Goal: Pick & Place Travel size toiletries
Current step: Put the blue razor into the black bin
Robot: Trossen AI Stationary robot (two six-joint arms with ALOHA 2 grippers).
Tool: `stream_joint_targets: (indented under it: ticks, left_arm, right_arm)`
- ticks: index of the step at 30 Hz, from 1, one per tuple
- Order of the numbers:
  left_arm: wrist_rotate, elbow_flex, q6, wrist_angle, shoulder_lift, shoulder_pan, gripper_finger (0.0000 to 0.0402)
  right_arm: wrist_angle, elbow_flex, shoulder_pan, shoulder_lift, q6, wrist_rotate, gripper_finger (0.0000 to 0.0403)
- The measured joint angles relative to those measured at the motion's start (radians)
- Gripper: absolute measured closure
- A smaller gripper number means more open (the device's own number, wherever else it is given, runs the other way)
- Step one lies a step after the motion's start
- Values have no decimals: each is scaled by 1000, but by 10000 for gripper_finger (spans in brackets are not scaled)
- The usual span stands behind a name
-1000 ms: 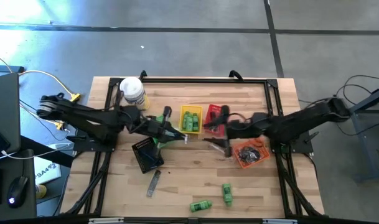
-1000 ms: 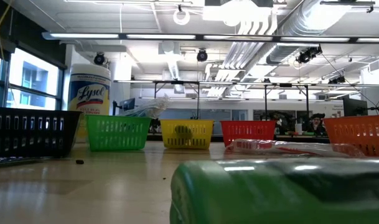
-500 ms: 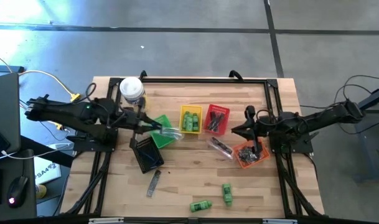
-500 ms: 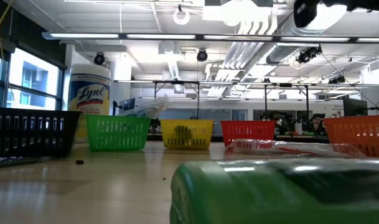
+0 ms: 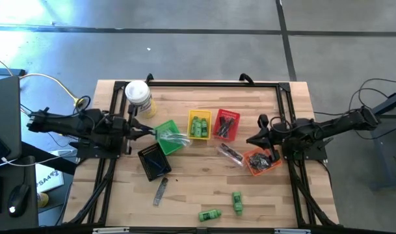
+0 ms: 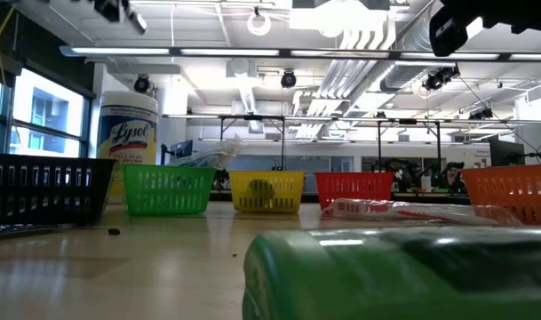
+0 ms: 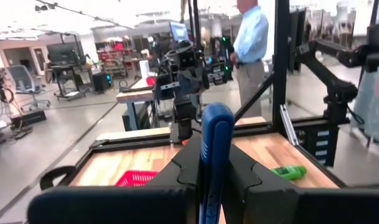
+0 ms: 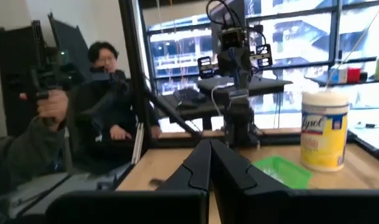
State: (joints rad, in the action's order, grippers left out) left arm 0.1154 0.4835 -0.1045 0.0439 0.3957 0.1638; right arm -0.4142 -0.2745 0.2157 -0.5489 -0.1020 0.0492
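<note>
- I count five small baskets on my table: a black basket (image 5: 153, 161), a green basket (image 5: 168, 133), a yellow basket (image 5: 199, 123), a red basket (image 5: 225, 124) and an orange basket (image 5: 260, 161).
- One white canister (image 5: 138, 95) with a yellow label stands at the far left corner, just behind the green basket.
- Two bright green mini bottles (image 5: 237, 201) lie loose on the bare wood near the front edge, close together but apart; one more lot of the same green bottles sits inside the yellow basket, though I cannot count them.
- One flat grey comb (image 5: 160, 191) lies on the wood in front of the black basket.
- One clear plastic packet (image 5: 229, 153) with dark contents lies between the red and orange baskets; another clear piece rests over the green basket's rim.
- The red basket holds dark items and the orange basket holds small dark pieces; I cannot tell how many.
- My left gripper (image 7: 209, 165) is pulled back over the left edge of the table, beside the green basket, fingers pinched on a dark blue razor (image 7: 216, 134) that stands upright between them.
- My right gripper (image 8: 209, 163) hangs over the right side, just beside the orange basket, fingers pressed together with nothing between them.
- Two people show beyond the table in the left wrist view, and one seated person and another's arm and hand in the right wrist view.
</note>
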Motion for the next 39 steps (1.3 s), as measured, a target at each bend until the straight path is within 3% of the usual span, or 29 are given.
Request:
stream_joint_targets:
  ticks: [6, 13, 17, 26, 39]
  left_arm:
    - [14, -202, 11, 68, -199, 0, 379]
    - [35, -295, 9, -10, -397, 0, 380]
    - [53, -312, 14, -30, -389, 0, 380]
    - [52, -363, 4, -43, -390, 0, 380]
    - [-6, -398, 8, -36, -390, 0, 380]
  right_arm:
    - [109, 0, 0, 35, -10, -3, 401]
    - [127, 31, 0, 132, -1, 15, 401]
    - [76, 115, 0, 203, -3, 80, 401]
    - [40, 229, 0, 357, -6, 80, 401]
    - [51, 266, 0, 392, -3, 79, 401]
